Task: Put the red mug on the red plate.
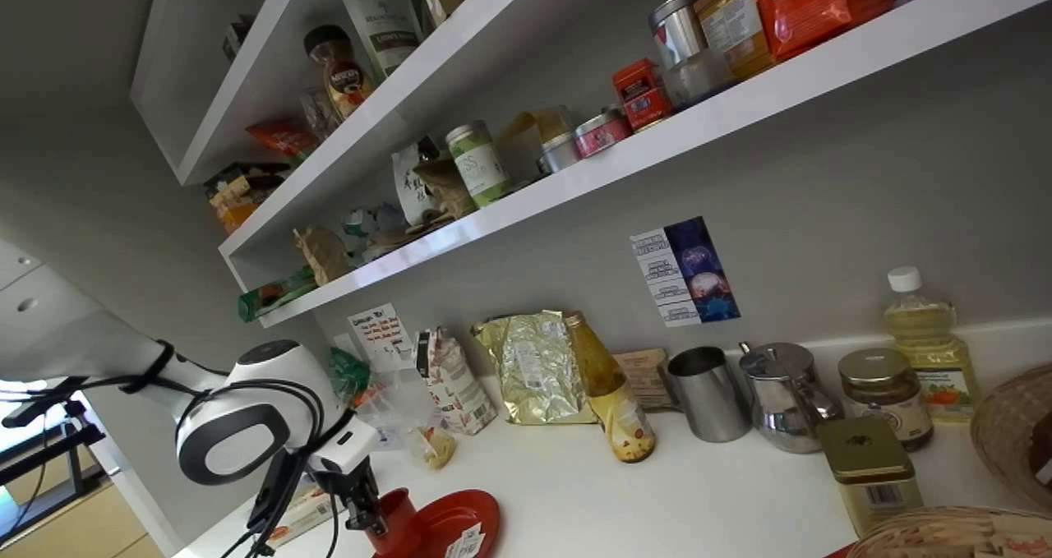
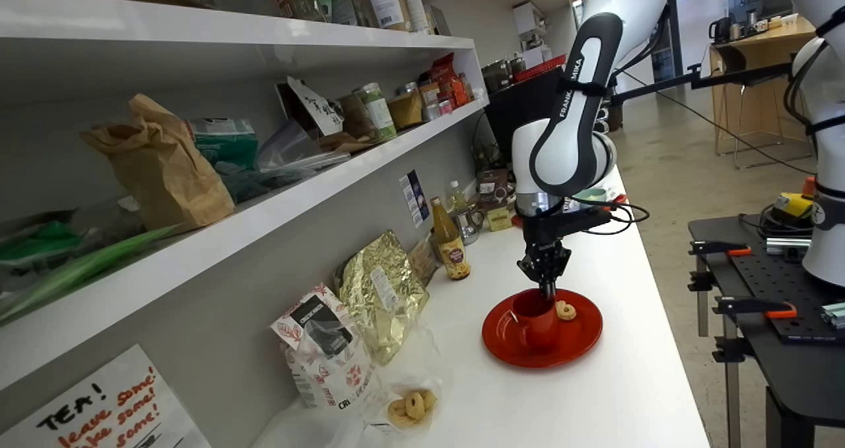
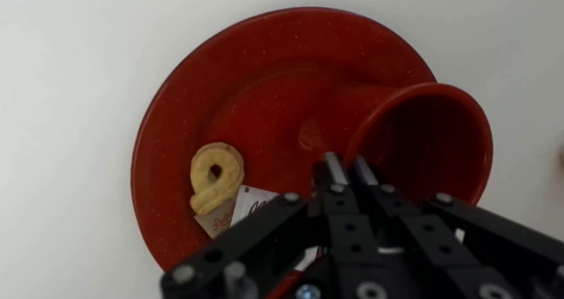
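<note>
The red mug is upright, with my gripper shut on its wall, one finger inside the rim and one outside. In both exterior views the red mug is over the red plate, and my gripper reaches down onto its rim. In the wrist view the red plate lies under and beside it. The mug's base is hidden, so I cannot tell whether it touches the plate.
A ring-shaped biscuit and paper sachets lie on the plate. Along the wall stand a gold packet, a glass bottle, a steel jug and a steel teapot. A white shelf hangs above the white counter.
</note>
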Controlling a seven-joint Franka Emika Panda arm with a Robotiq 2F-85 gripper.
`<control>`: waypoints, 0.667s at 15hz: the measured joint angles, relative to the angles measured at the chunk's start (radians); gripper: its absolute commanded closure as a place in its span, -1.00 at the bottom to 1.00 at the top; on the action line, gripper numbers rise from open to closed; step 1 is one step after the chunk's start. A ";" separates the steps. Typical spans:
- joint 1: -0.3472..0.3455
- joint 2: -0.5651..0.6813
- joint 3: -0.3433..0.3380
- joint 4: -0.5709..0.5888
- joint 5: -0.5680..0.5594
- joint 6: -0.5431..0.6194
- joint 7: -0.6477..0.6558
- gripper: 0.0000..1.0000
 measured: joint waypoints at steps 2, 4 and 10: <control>-0.006 0.012 0.002 0.005 0.023 0.000 -0.027 0.96; -0.012 0.022 0.003 0.005 0.033 0.000 -0.044 0.96; -0.029 0.056 0.006 0.002 0.052 0.000 -0.071 0.84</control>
